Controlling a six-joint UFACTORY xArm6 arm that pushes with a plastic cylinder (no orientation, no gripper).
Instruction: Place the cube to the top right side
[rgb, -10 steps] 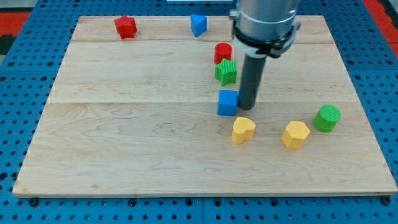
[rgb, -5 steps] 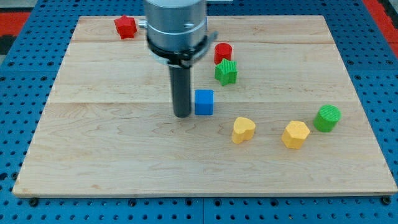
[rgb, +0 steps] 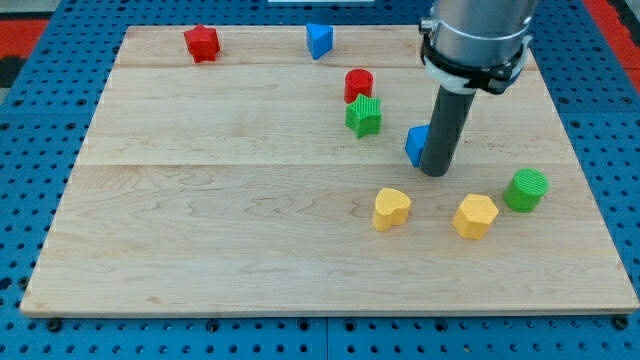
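Observation:
The blue cube (rgb: 416, 144) lies right of the board's middle, partly hidden behind my rod. My tip (rgb: 435, 173) rests on the board just right of and below the cube, touching or nearly touching it. The cube lies right of the green star-shaped block (rgb: 364, 116) and below the red cylinder (rgb: 358, 84). The board's top right corner (rgb: 505, 40) is partly hidden by the arm's body.
A red star-like block (rgb: 201, 43) and a blue wedge-like block (rgb: 319, 40) lie along the top edge. A yellow heart block (rgb: 391, 208) lies below and left of my tip; a yellow hexagonal block (rgb: 475, 215) and a green cylinder (rgb: 526, 190) lie below and right of it.
My rod went from the cube's right to its left, then back to its right. The cube slid left, then right and slightly up; it now lies right of the green star.

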